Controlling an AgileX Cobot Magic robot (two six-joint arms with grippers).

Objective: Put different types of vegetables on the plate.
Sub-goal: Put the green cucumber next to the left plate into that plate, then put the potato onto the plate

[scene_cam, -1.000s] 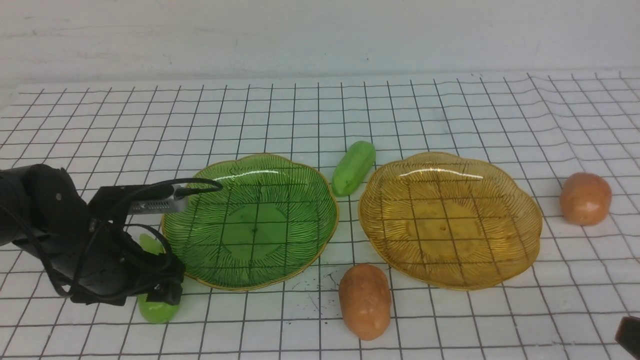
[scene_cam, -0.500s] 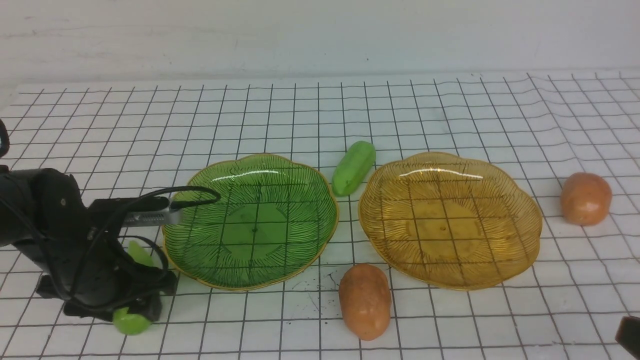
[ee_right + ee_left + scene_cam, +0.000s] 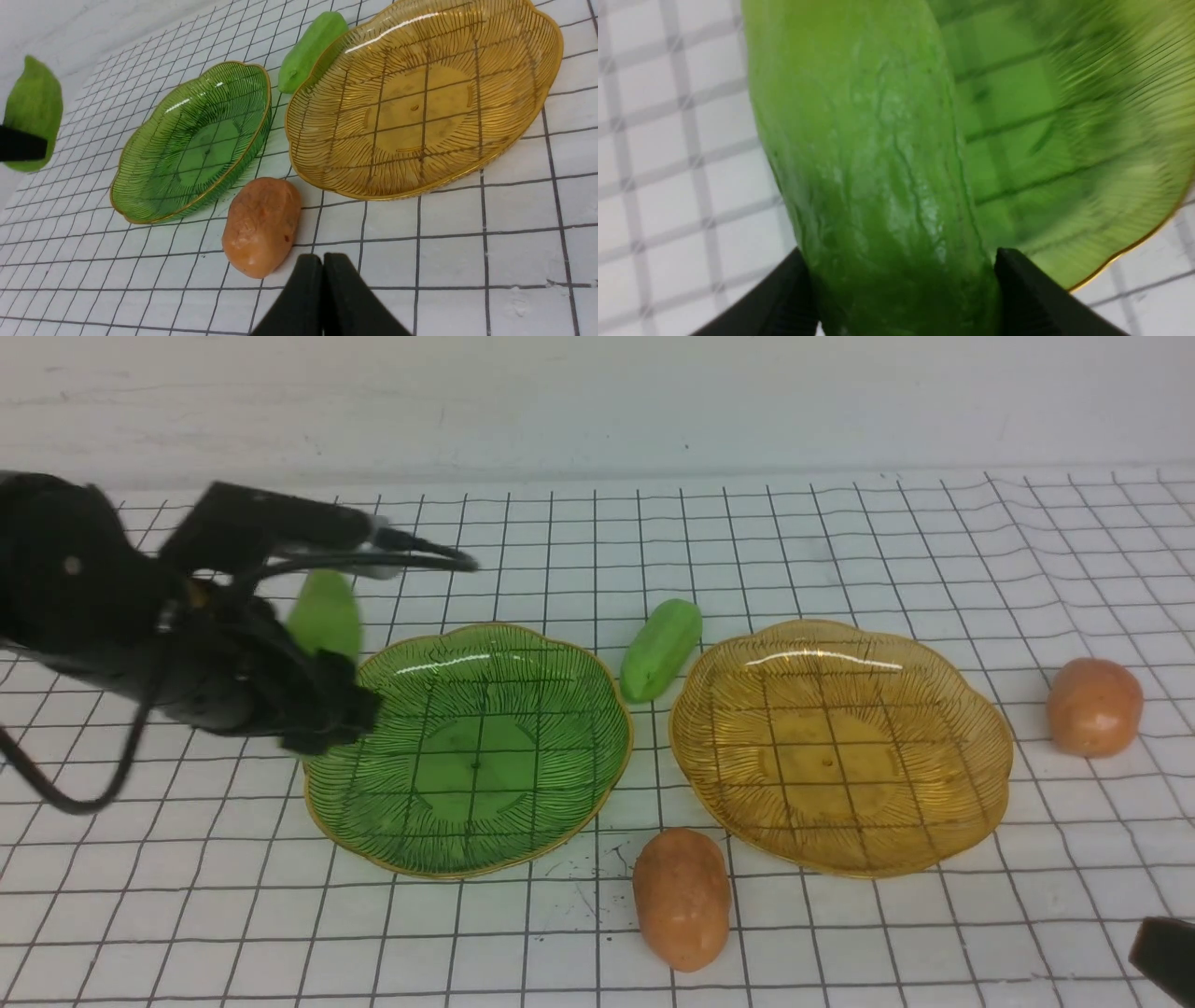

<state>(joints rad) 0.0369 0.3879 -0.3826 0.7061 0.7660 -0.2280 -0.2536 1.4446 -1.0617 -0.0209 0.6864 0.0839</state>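
Left gripper is clamping a green cucumber high at the green plate's ten o'clock, likely to clear its rim.

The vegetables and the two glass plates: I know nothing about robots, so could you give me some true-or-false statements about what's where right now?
1. The left gripper grips a green cucumber, lifted off the table. True.
2. A vegetable lies in the green plate. False: nothing lies in it.
3. A second cucumber lies between the green plate and the amber plate. True.
4. The right gripper holds a potato. False: its jaws are shut on nothing; the near potato lies on the table.
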